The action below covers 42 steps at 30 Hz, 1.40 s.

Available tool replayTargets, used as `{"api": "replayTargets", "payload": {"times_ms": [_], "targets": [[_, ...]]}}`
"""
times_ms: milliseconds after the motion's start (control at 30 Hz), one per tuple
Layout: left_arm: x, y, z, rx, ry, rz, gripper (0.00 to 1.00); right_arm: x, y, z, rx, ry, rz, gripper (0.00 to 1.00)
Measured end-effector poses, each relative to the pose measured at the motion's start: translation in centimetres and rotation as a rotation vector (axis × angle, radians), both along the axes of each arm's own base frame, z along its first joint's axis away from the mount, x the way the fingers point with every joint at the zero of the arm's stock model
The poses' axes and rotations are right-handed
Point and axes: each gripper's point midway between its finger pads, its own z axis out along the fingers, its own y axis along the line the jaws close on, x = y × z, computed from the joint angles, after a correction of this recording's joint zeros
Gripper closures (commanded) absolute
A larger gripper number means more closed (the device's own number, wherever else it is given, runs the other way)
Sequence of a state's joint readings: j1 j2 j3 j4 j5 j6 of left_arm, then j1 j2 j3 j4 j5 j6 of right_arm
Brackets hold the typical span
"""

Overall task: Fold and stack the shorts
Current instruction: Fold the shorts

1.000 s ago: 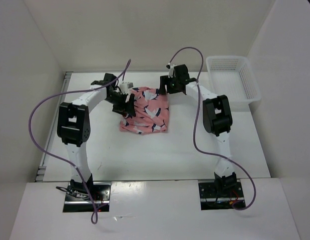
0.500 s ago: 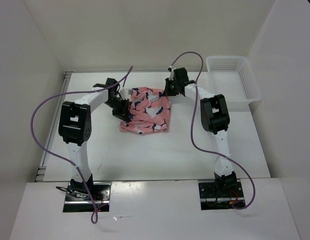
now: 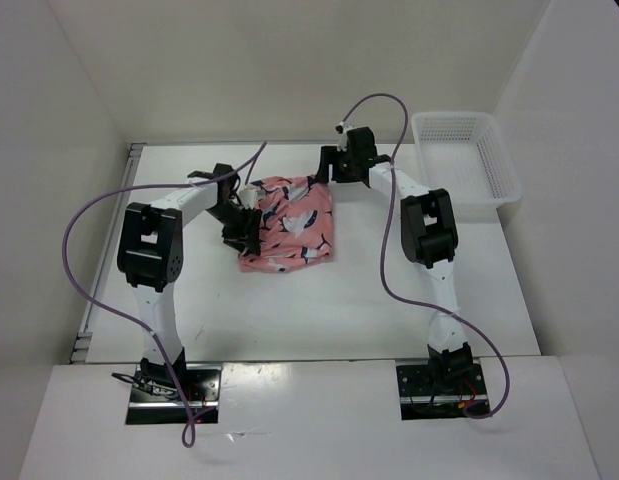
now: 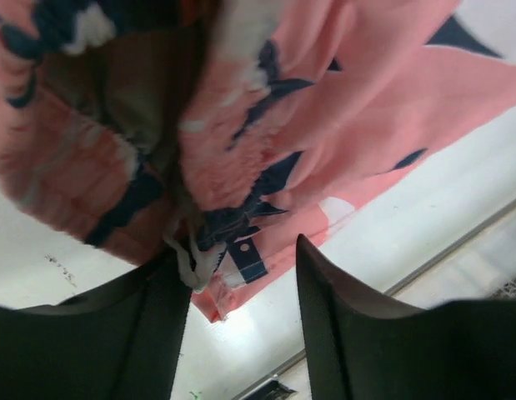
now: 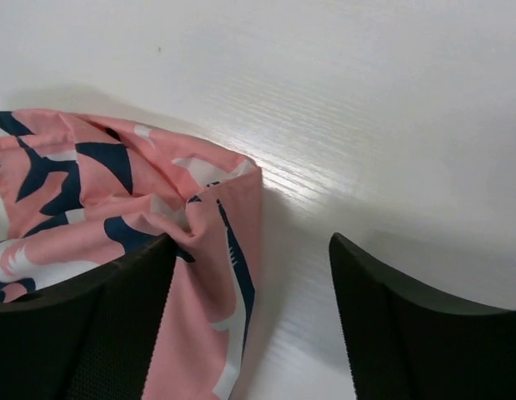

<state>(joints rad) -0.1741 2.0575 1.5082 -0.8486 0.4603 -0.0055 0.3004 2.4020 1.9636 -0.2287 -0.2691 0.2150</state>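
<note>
Item 1, shorts [image 3: 289,225]: one pair, salmon-pink with navy-and-white shapes. I see them lying in a rumpled, roughly folded heap on the table [image 3: 389,290], midway between its left and right edges and nearer the far edge than the near one. The far part is bunched up; the near hem lies flatter. In the left wrist view the cloth [image 4: 324,125] is gathered in thick folds with a hem and a white tag low down. In the right wrist view one folded corner [image 5: 232,192] rests flat on the tabletop.

Item 2, left gripper [image 3: 247,215]: at the left side of the heap. On its wrist camera I read the gripper [image 4: 241,275] as spread, its two dark fingers [image 4: 157,333] apart, with the hem hanging down between them and bare table showing in the gap. I cannot tell whether either finger touches the cloth.

Item 3, right gripper [image 3: 329,170]: at the far right corner of the heap. On its camera the gripper [image 5: 251,250] is spread wide; the folded corner lies beside its left finger [image 5: 116,333], the other finger over bare table.

Item 4, basket [image 3: 464,160]: white, perforated, at the far right corner of the table, well apart from the shorts.

Item 5, purple cables [image 3: 74,250]: one looping from each arm.
</note>
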Motion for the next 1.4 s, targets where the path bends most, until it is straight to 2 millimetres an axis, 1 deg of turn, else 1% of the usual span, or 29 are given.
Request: {"api": "replayTargets", "payload": {"times_ms": [33,100,133,167,233,333,400,433,500,533,567,600,633,733,767,800,833,867,900,933,967,1000,1067,1133,1267,1300,1333,1367,1400], "targets": [[0.1,-0.1,0.2,-0.006,-0.001,-0.002,0.3,0.0,0.1,0.0,-0.001,-0.003,0.01,0.15],[0.6,-0.3,1.2,-0.027,-0.011,-0.002,0.24,-0.2,0.2,0.0,-0.008,-0.01,0.033,0.13],[1.2,-0.4,2.0,-0.041,-0.028,0.003,0.21,-0.2,0.2,0.0,-0.011,-0.013,0.045,0.13],[2.2,-0.5,3.0,-0.058,-0.056,0.007,0.14,-0.3,0.3,0.2,-0.014,-0.019,0.058,0.13],[4.6,-0.5,5.4,-0.096,-0.139,0.018,0.07,-0.5,0.3,0.8,-0.023,-0.03,0.082,0.13],[8.1,-0.1,9.2,-0.134,-0.301,0.036,0.05,-1.8,0.2,3.0,-0.038,-0.058,0.131,0.13],[9.9,0.5,10.7,-0.133,-0.379,0.048,0.05,-3.3,-0.1,4.7,-0.051,-0.081,0.179,0.14],[10.6,0.6,10.9,-0.126,-0.404,0.051,0.05,-4.3,-0.3,5.4,-0.06,-0.092,0.205,0.14],[11.9,0.6,10.6,-0.111,-0.428,0.053,0.05,-6.6,-0.9,6.0,-0.089,-0.099,0.258,0.18],[12.6,0.5,9.9,-0.104,-0.429,0.053,0.05,-7.9,-1.0,5.9,-0.108,-0.099,0.291,0.19],[13.2,0.4,8.8,-0.098,-0.424,0.052,0.05,-9.4,-1.4,5.4,-0.132,-0.091,0.329,0.21],[13.5,0.3,7.6,-0.097,-0.408,0.052,0.06,-10.8,-1.7,4.6,-0.161,-0.077,0.371,0.21],[13.5,0.2,6.3,-0.095,-0.381,0.049,0.06,-12.1,-1.8,3.8,-0.188,-0.063,0.409,0.24],[13.1,-0.3,2.7,-0.087,-0.304,0.044,0.25,-17.0,-0.9,0.4,-0.268,0.002,0.552,0.26],[13.0,-0.4,2.0,-0.085,-0.288,0.04,0.38,-18.7,-0.3,-0.7,-0.285,0.027,0.602,0.26],[12.8,-0.5,1.5,-0.083,-0.275,0.042,0.38,-20.0,0.2,-1.5,-0.297,0.048,0.636,0.28],[12.8,-0.5,1.3,-0.083,-0.271,0.039,0.47,-21.3,0.8,-2.2,-0.306,0.066,0.676,0.31],[12.8,-0.6,1.2,-0.084,-0.27,0.037,0.5,-22.4,1.3,-2.7,-0.314,0.075,0.707,0.42],[12.8,-0.7,1.2,-0.083,-0.272,0.035,0.52,-23.0,1.6,-3.0,-0.32,0.078,0.726,0.49],[12.9,-0.8,1.3,-0.084,-0.277,0.032,0.62,-23.6,1.6,-3.3,-0.328,0.084,0.73,0.54],[13.0,-0.8,1.4,-0.085,-0.283,0.032,0.66,-23.9,1.4,-3.6,-0.338,0.088,0.726,0.61],[13.1,-0.8,1.4,-0.084,-0.289,0.032,0.7,-24.0,1.1,-3.9,-0.352,0.088,0.717,0.61],[13.5,-0.7,1.5,-0.08,-0.304,0.034,0.7,-24.3,0.5,-4.3,-0.371,0.092,0.703,0.61],[13.8,-0.5,1.5,-0.072,-0.314,0.039,0.7,-24.1,0.1,-4.2,-0.392,0.079,0.686,0.61],[15.0,-0.2,1.7,-0.056,-0.346,0.046,0.53,-23.2,-0.4,-3.8,-0.43,0.047,0.658,0.61],[15.3,-0.1,1.7,-0.056,-0.351,0.048,0.49,-23.0,-0.5,-3.7,-0.439,0.039,0.653,0.55],[15.4,0.0,1.7,-0.056,-0.357,0.05,0.4,-22.9,-0.7,-3.6,-0.449,0.033,0.649,0.52],[15.5,0.1,1.7,-0.054,-0.358,0.053,0.37,-22.7,-0.8,-3.4,-0.457,0.027,0.644,0.48],[15.5,0.2,1.7,-0.052,-0.359,0.053,0.33,-22.5,-0.8,-3.2,-0.465,0.018,0.643,0.41]]}}
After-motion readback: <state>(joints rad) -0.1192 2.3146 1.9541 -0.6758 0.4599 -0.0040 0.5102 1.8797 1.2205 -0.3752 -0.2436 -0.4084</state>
